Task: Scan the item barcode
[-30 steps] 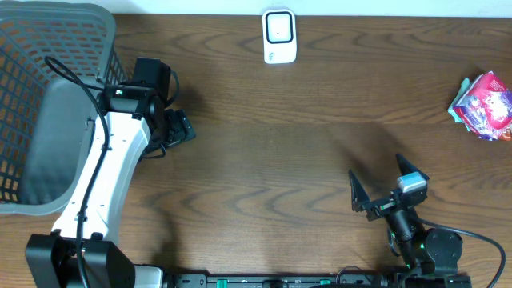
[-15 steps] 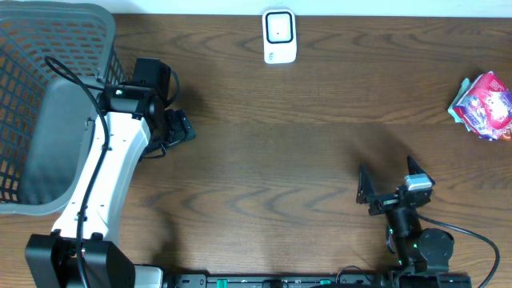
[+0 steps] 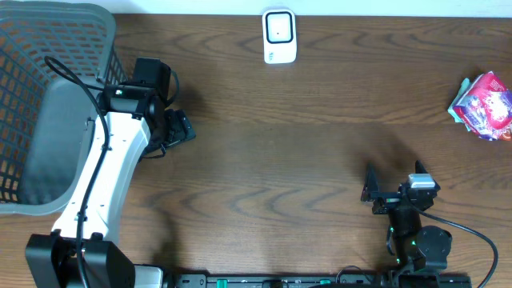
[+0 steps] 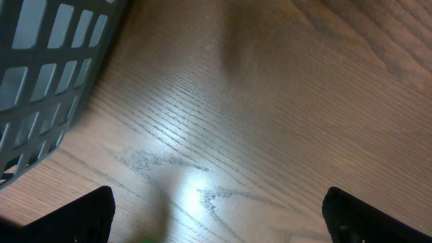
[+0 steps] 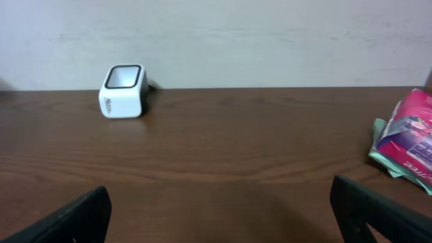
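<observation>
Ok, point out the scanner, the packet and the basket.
scanner [image 3: 279, 36], overhead view, middle of its white top.
packet [image 3: 483, 107], overhead view, its pink front.
basket [image 3: 48, 46], overhead view, its mesh wall.

This looks like a pretend shop till set up in a robot test room; a brown wooden table [image 3: 304, 160] stands by a plain white wall [image 5: 270, 34]; a small white scanner [image 3: 279, 35] sits at 12 o'clock; a gray shopping basket [image 3: 48, 32] is at 10 o'clock; a bright pink packet [image 3: 482, 106] lies at 3 o'clock; a white robot arm [image 3: 104, 176] is at 8 o'clock and a black robot arm [image 3: 412, 232] at 5 o'clock.
</observation>
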`<control>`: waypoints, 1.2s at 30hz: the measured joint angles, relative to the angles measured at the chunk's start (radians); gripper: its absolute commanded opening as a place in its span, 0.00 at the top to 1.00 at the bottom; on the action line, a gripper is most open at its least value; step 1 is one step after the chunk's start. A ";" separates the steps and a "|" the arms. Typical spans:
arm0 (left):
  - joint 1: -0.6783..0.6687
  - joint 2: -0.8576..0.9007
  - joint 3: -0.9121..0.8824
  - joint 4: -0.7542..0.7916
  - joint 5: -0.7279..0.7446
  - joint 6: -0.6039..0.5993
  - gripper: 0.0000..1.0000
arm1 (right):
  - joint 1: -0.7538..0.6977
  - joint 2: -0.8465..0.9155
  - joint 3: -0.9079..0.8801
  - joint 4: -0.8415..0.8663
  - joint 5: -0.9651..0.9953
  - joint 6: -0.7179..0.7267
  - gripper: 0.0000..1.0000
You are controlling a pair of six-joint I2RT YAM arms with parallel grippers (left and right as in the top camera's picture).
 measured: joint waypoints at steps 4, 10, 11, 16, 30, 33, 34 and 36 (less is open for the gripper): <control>0.000 0.000 0.000 0.000 0.000 0.000 0.02 | 0.000 0.000 0.000 -0.001 0.006 -0.007 0.01; 0.000 0.000 0.000 0.000 0.000 0.000 0.02 | 0.000 0.000 0.000 -0.001 0.010 -0.039 0.01; 0.000 0.000 0.000 0.000 0.000 0.000 0.02 | 0.000 0.000 0.000 -0.001 0.010 -0.045 0.01; 0.000 0.000 0.000 0.000 0.000 0.000 0.02 | 0.000 0.000 0.000 0.000 0.011 -0.055 0.01; 0.000 0.000 0.000 0.000 0.000 0.000 0.02 | 0.000 0.000 0.000 0.000 0.011 -0.055 0.01; 0.000 0.000 0.000 0.000 0.000 0.000 0.02 | 0.000 0.000 0.000 0.000 0.012 -0.055 0.01; 0.000 0.000 0.000 0.000 0.000 0.000 0.02 | 0.000 0.000 0.000 0.000 0.013 -0.055 0.01; 0.000 0.000 0.000 0.000 0.000 0.000 0.02 | 0.000 0.000 0.000 0.000 0.013 -0.055 0.01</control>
